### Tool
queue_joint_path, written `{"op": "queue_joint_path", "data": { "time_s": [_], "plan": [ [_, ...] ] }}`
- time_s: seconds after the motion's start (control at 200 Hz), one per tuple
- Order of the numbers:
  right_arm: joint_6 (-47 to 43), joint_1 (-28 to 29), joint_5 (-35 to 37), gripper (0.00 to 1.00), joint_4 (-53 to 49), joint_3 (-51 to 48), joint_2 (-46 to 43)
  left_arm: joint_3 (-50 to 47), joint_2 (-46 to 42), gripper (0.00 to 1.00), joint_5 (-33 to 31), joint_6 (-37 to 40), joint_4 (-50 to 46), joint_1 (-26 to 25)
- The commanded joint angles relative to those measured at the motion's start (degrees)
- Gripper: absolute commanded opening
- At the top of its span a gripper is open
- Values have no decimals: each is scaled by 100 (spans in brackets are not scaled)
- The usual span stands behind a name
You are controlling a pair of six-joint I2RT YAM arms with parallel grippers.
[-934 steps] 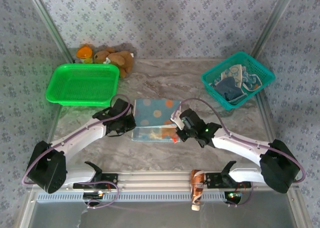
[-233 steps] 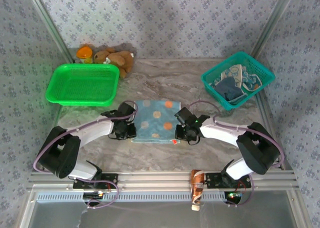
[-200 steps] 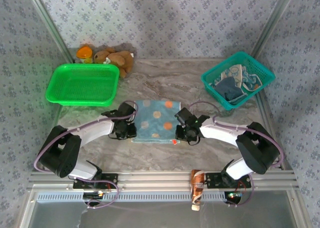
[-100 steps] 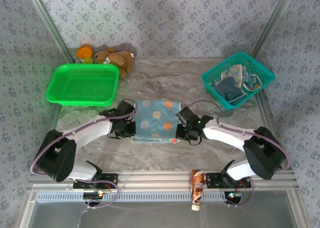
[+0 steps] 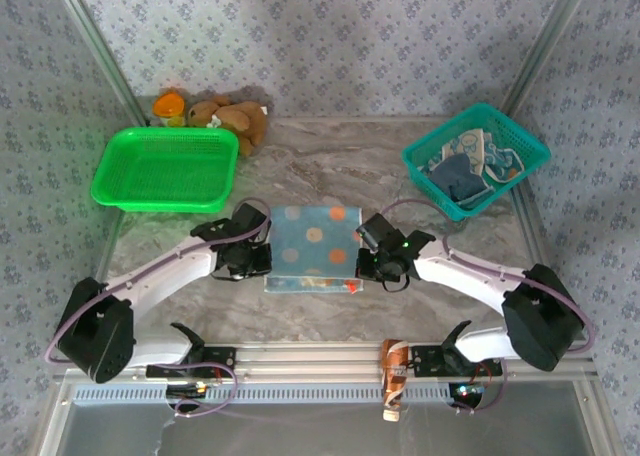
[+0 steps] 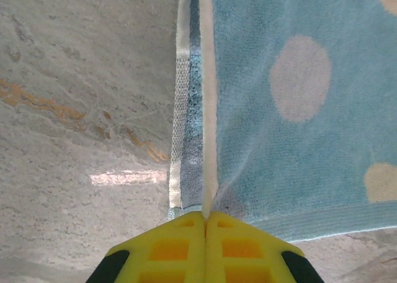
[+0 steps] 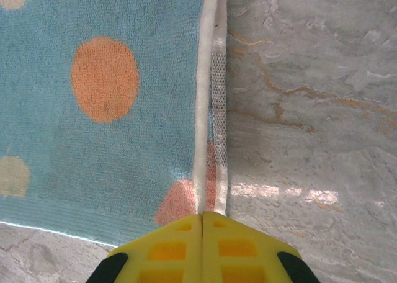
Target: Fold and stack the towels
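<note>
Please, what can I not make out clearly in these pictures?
Top view: how many towels fill the teal basket; they overlap.
Wrist views: how much polka-dot towel edge the left gripper and right gripper pinch; their yellow fingers cover it.
Top view: what the orange item beside the plush toy is; too small.

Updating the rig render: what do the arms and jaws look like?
The left arm and right arm have white links, black joint housings and a mauve cable along each. A green light glows on the right wrist. The left gripper and right gripper have yellow jaws with recessed pockets, black at the base.
</note>
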Motion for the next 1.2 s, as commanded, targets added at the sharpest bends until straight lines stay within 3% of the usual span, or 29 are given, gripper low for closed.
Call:
{"op": "queue_joint_path", "data": {
  "time_s": [0.0, 0.555, 0.919, 1.194],
  "plan": [
    [-140, -26, 7, 0, -343, 198, -69, 257, -119, 0, 10, -114, -278, -13],
    [-218, 44, -324, 0, -375, -91, -164, -487, -617, 0, 256, -777, -260, -344],
    [-347, 252, -564, 0, 30, -275, 700, -1144, 45, 0, 473, -953, 594, -661],
    [-356, 304, -510, 0, 93, -232, 824, -1067, 331, 0, 389, -874, 640, -715]
  ]
}}
